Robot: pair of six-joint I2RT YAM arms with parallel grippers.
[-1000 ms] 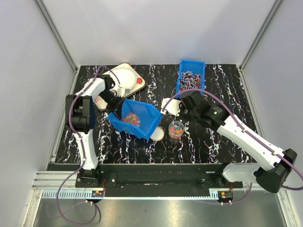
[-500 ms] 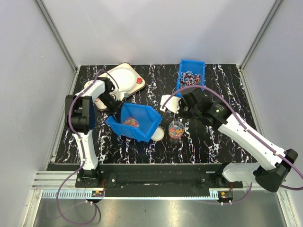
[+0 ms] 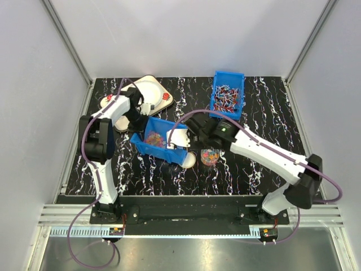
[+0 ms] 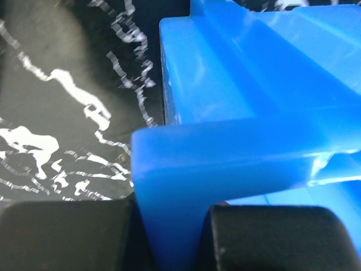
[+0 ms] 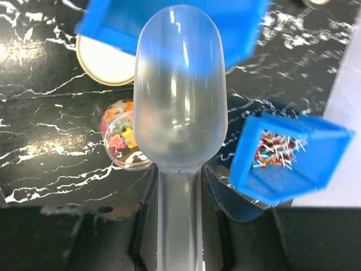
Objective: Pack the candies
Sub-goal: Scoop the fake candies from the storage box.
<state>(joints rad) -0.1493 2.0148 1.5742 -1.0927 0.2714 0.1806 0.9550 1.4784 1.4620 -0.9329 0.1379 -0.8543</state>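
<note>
candies (image 3: 156, 139) in blue bin (image 3: 162, 153) | black white-veined table (image 3: 237, 176) | grey walls (image 3: 186, 34)

We see the table (image 3: 254, 175) as a smooth black slab, veined white like marble, with a soft sheen. The blue bin (image 4: 254, 84) is hard moulded plastic, glossy, with highlights along its rim. The fingers (image 4: 276, 237) of the left gripper (image 4: 172, 243) on that rim are matt black. The scoop (image 5: 180, 90) is smooth, faintly frosted translucent plastic. At seven o'clock from its bowl the jar (image 5: 121, 158) is clear and shiny. At one o'clock on the table, the second bin (image 3: 228, 73) shares the glossy blue plastic.
</note>
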